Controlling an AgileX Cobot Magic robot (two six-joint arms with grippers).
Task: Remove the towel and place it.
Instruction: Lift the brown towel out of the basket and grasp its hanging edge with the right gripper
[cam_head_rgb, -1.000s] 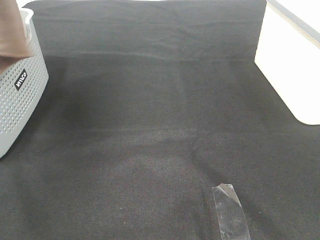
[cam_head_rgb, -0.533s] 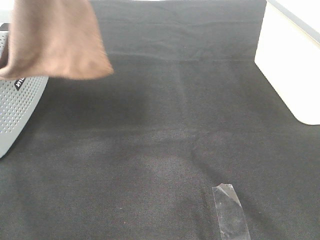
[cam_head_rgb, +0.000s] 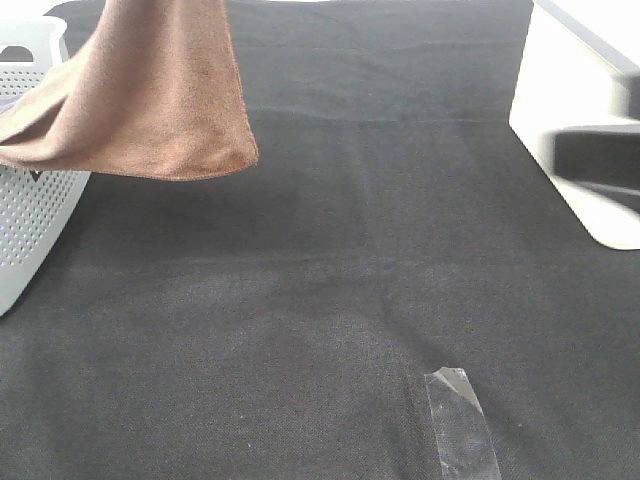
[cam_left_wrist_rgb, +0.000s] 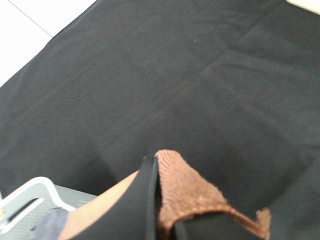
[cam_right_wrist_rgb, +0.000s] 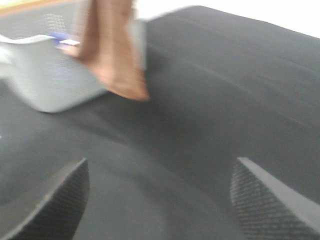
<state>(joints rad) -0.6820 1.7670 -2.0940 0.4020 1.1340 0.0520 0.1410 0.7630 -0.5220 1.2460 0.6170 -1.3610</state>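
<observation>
A worktop covered by a black cloth (cam_head_rgb: 350, 280) fills the overhead view. At the far left corner, a brown plush towel (cam_head_rgb: 165, 100) hangs in the air above the cloth, spread like a sloping sheet. Its rounded lower corner points toward the middle of the worktop. Its other end trails down and left across a pale perforated basket (cam_head_rgb: 30, 220) that stands at the left edge. Whether the towel touches the basket's rim cannot be told.

In the left wrist view, the left gripper (cam_left_wrist_rgb: 154, 172) is clamped tight on a fold of the towel, and brown pile bulges out beside the black fingers (cam_left_wrist_rgb: 142, 210). A corner of the basket shows below it, with something grey-blue inside that is too blurred to name.

In the right wrist view, the right gripper (cam_right_wrist_rgb: 160, 200) holds nothing. Its two textured pads (cam_right_wrist_rgb: 55, 200) stand far apart, high over bare cloth. The towel and the basket appear well away from it, and that picture is smeared.

A strip of clear tape (cam_head_rgb: 460, 425) is stuck to the cloth near the front edge, right of the middle. A white block (cam_head_rgb: 560, 90) sits at the far right edge. A dark blurred shape (cam_head_rgb: 600, 160) crosses in front of it and is too smeared to identify.
</observation>
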